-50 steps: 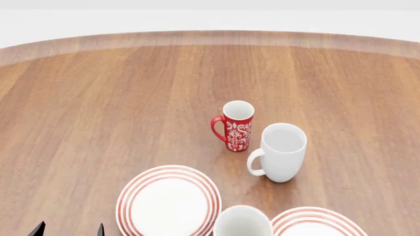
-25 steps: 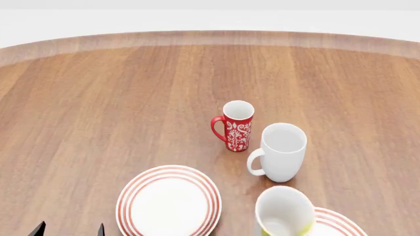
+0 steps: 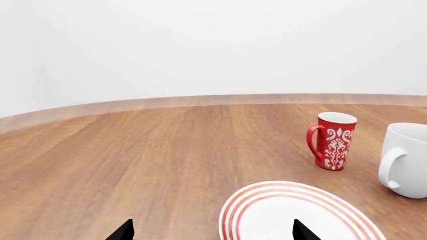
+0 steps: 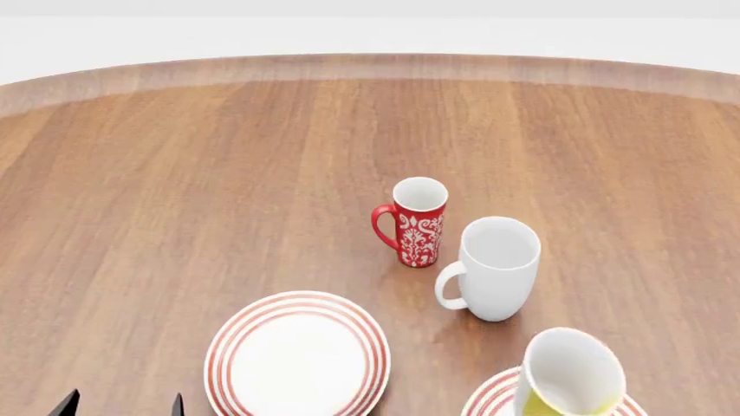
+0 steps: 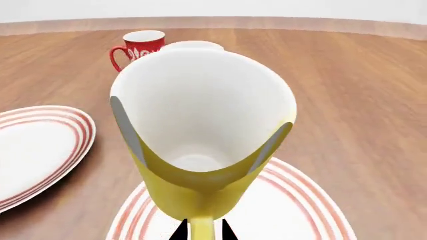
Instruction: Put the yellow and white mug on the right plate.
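At the left, the left gripper [image 3: 209, 231] shows only two dark fingertips set well apart, holding nothing. At the right, the yellow and white mug [image 4: 567, 375] hangs tilted above the right plate [image 4: 491, 400], the right gripper [image 5: 202, 232] clamped on its handle. Lifting seems done; lowering and release remain.

Simulated dining setup: round wooden table [image 4: 208, 173], mugs, plates, blank white backdrop.
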